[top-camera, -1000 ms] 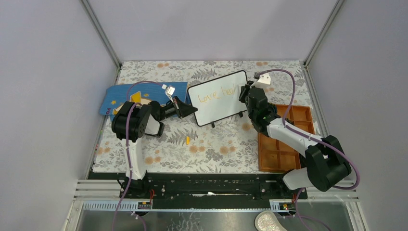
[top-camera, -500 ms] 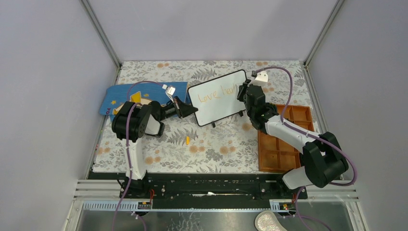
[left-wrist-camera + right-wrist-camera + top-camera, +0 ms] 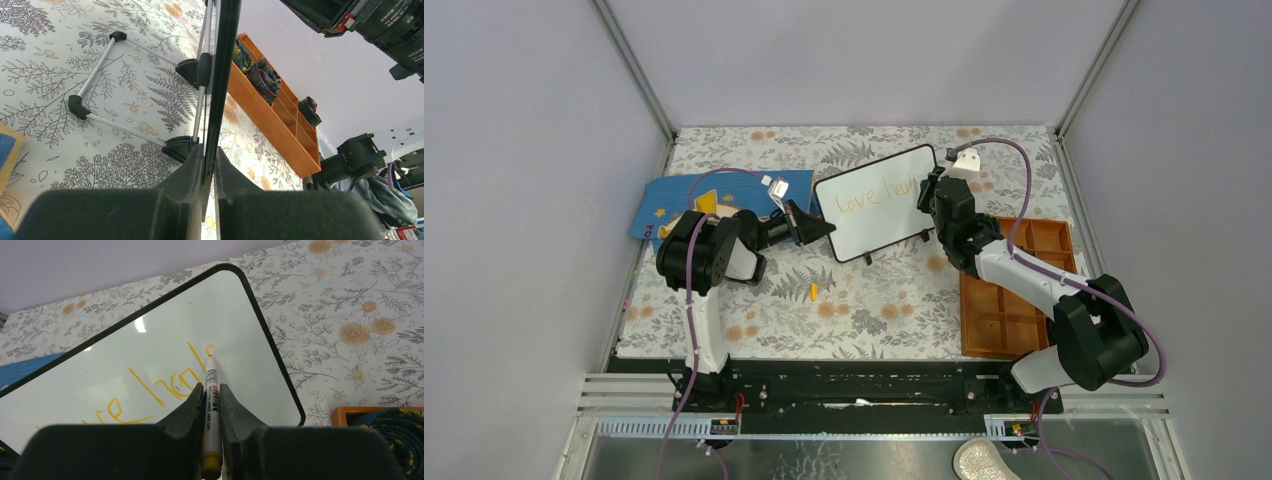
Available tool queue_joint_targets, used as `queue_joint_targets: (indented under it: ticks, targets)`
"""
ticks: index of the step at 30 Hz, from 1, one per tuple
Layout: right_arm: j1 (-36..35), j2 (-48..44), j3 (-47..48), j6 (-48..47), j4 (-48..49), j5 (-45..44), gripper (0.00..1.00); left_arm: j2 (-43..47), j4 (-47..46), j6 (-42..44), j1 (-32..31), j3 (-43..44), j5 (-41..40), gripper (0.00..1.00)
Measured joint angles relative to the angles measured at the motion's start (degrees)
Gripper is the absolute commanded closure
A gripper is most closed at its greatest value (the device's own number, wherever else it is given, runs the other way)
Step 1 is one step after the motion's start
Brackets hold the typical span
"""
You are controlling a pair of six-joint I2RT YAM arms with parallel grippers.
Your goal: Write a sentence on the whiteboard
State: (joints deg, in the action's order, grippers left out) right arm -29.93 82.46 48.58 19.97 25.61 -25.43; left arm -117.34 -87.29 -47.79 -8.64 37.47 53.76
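The whiteboard (image 3: 874,203) stands tilted on small black feet at mid table; its glossy face (image 3: 240,315) fills the right wrist view. Orange handwriting, the sentence (image 3: 876,194) (image 3: 170,385), reads about "Love heal" in one line. My right gripper (image 3: 212,390) (image 3: 936,190) is shut on a white marker with an orange end (image 3: 211,410); its tip touches the board at the end of the writing. My left gripper (image 3: 209,160) (image 3: 816,228) is shut on the whiteboard's left black edge (image 3: 222,75), seen edge-on.
An orange compartment tray (image 3: 1014,290) (image 3: 270,115) with dark rolled items lies at the right. A blue mat with yellow shapes (image 3: 674,205) lies behind the left arm. A small orange cap (image 3: 813,291) rests on the floral cloth. The board's wire stand legs (image 3: 100,65) spread behind it.
The right gripper with the marker has shifted slightly down and left along the board, adding another stroke to the word. The left arm and the board have stayed still.
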Motion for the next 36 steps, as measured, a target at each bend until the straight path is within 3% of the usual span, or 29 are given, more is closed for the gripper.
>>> queue_joint_targets:
  ticks: [19,36]
  targets:
    - [0.00,-0.02,0.02,0.00,-4.50,-2.47,1.00,0.33,0.39,0.02,-0.04,0.00,0.00,1.00]
    - [0.11,-0.94,0.00,0.50,-5.73,2.45,1.00,0.55,0.70,0.09,-0.07,0.00,0.00,1.00]
